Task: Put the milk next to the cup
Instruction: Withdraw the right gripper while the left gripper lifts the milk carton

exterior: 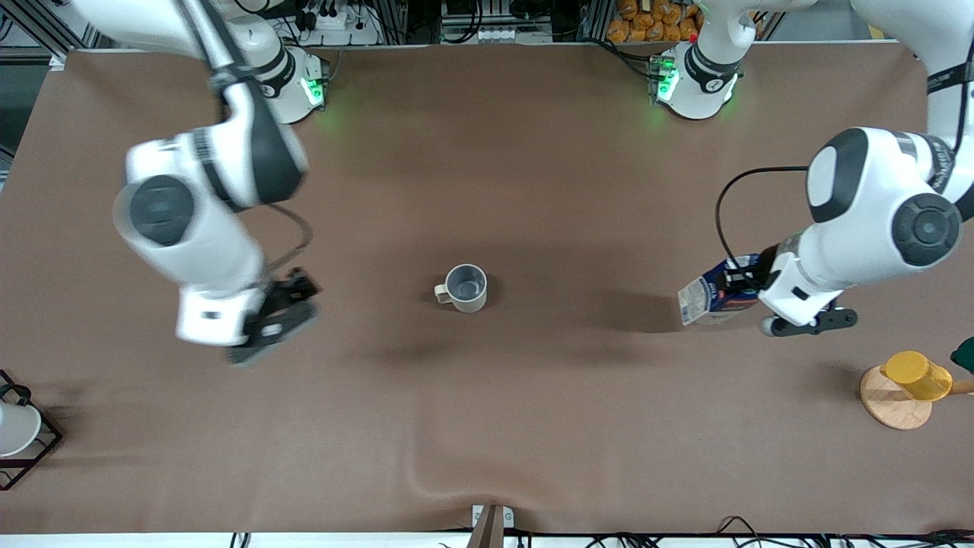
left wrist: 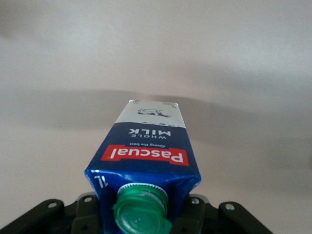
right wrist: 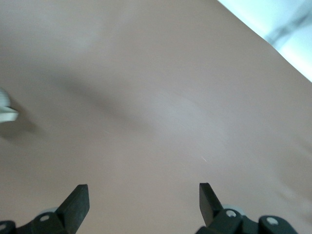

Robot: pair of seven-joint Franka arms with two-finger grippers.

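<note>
My left arm: comes down from the upper right of the front view, wrist bent low at mid-right, hand tipped toward the centre of the table.
My left gripper [exterior: 742,285]: fingers clamped on the top end of the milk [exterior: 711,295], one on each side below the cap.
My right arm: hangs at the left of the front view, forearm pointing down and toward the camera, moving fast.
My right gripper [exterior: 283,318]: over bare table [exterior: 533,152], fingers spread wide with nothing between them.
Milk look: dark blue gable top, green round cap [left wrist: 141,212], red label band [left wrist: 145,155], white lower part; tilted, base pointing toward the cup.
Cup [exterior: 465,288]: pale grey-beige mug at frame centre, upright, handle toward my right arm's end, well apart from the milk.
Elsewhere: yellow cup [exterior: 917,376] on a round wooden coaster [exterior: 892,405] at lower right.
</note>
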